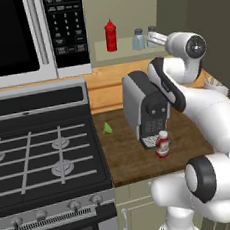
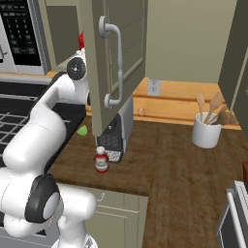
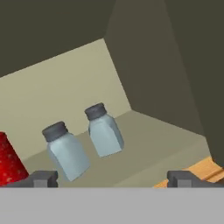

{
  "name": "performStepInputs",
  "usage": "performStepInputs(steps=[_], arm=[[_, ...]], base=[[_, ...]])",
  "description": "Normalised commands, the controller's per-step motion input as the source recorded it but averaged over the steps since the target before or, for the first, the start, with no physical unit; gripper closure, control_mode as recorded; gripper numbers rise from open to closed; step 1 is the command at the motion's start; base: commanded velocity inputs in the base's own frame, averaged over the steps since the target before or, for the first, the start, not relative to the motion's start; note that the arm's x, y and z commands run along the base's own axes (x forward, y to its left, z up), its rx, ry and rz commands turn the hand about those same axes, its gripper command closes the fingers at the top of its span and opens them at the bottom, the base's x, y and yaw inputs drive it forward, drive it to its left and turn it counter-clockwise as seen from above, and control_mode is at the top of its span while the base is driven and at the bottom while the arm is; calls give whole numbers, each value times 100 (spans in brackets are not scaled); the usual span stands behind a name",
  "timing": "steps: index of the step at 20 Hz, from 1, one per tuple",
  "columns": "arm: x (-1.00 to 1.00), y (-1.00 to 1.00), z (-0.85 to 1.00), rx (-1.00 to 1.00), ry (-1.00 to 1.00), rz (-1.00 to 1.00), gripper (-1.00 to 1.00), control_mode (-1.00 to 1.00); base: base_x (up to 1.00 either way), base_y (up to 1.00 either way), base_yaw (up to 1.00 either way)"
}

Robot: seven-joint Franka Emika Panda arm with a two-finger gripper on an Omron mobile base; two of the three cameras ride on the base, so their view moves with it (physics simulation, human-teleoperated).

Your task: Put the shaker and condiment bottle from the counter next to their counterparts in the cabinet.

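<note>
**Two shakers on the shelf, the small bottle waits on the counter**

In the hand view two pale-blue shakers stand side by side on the cabinet shelf (image 3: 175,144), upright as far as the tilted camera allows to judge. One shaker (image 3: 104,130) is nearer to the corner of the cabinet, the other shaker (image 3: 65,150) is nearer to the tall red squeeze bottle (image 3: 8,164). They look the same, so I cannot tell which one came from the counter. They are close but not touching, which fits the task: each item must stand next to its partner.

The gripper (image 3: 111,179) is in front of the shelf edge with its jaws wide apart and nothing between them. In my judgement the shaker part is done and the hand is free for the next item.

In the left base view the arm reaches up to the open cabinet (image 1: 130,47). The small condiment bottle (image 1: 162,144), red with a white cap, stands upright on the wooden counter (image 1: 126,156), just in front of the coffee machine (image 1: 145,108). It must go up beside the squeeze bottle. The machine is very near behind it and may hinder the fingers.
</note>
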Motion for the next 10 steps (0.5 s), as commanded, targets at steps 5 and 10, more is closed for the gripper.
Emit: performStepInputs(steps=[5, 10], arm=[[-56, 10, -23, 11, 7, 7, -100, -100], [-44, 19, -33, 15, 19, 10, -100, -100]], base=[[0, 0, 0], [0, 0, 0]])
